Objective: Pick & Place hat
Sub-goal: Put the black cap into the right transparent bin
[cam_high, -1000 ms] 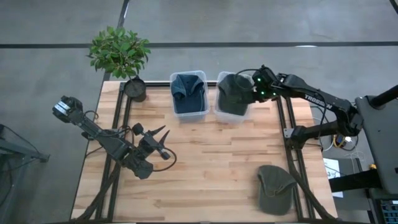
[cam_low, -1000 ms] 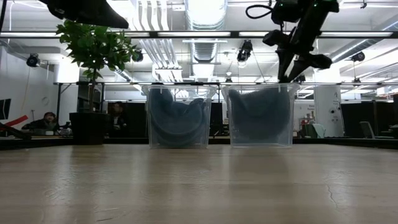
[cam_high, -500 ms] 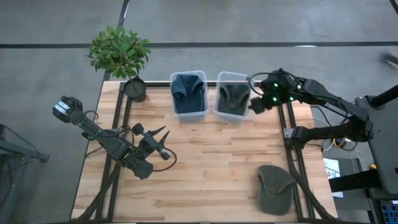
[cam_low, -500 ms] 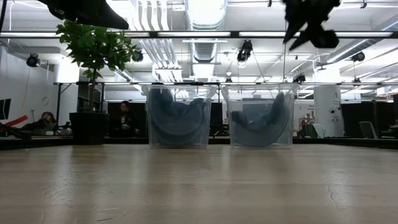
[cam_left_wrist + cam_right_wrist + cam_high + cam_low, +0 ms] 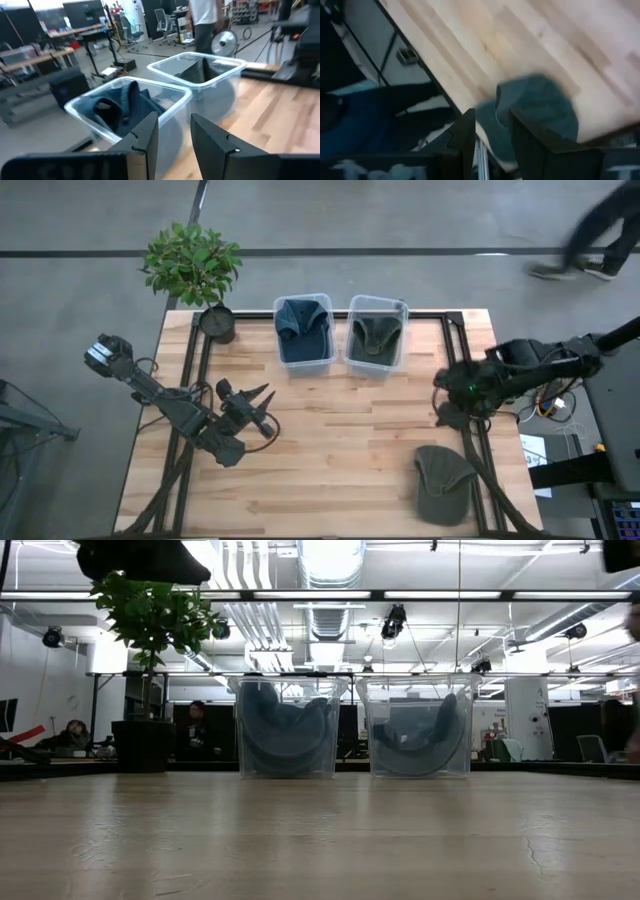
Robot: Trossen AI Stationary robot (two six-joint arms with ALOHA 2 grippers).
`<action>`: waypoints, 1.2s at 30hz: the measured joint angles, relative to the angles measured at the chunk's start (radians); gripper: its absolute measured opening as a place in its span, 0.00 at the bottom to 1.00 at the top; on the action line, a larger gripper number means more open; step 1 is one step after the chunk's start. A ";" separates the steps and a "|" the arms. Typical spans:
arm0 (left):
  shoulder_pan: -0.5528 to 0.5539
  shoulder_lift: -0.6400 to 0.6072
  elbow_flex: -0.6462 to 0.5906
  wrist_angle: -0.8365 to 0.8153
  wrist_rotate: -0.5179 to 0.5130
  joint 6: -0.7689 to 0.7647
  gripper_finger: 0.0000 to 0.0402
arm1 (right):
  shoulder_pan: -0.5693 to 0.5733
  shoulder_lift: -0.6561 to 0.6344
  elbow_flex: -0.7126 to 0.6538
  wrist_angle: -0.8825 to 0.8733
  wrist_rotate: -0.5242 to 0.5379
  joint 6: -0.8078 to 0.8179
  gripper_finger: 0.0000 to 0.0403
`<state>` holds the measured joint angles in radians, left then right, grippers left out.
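**Right arm lines up on the last hat**

Pale wooden planks fill the table [image 5: 330,440], with a busy workshop behind it, and the right gripper [image 5: 447,402] hangs over the right edge, between the bins and the olive hat [image 5: 443,483]. Its fingers stand a little apart with nothing between them, and its wrist camera looks down at the hat just beyond the tips. The left gripper [image 5: 262,412] waits over the left half of the table, fingers slightly parted, empty too.

To do this well, I'd say come down over the crown, not the brim, open wider than the fold of cloth, and pinch a good bunch of fabric so it lifts clean instead of dragging off the table's corner.

That hat lies flat near the front right corner, soft and slumped, brim towards the table's front edge. At the back, the blue hat [image 5: 301,320] sits in the left bin [image 5: 304,363] and a green hat [image 5: 377,335] in the right bin [image 5: 375,370].
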<state>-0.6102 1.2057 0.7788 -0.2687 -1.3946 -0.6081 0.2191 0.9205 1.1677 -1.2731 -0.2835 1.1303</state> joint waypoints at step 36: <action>0.019 0.087 0.000 0.517 0.285 0.112 0.27 | 0.693 0.524 -0.024 0.209 -0.032 0.879 0.35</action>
<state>-0.5915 1.2931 0.7792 0.2480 -1.1092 -0.4964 0.9126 1.4441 1.1439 -1.0641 -0.3156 2.0093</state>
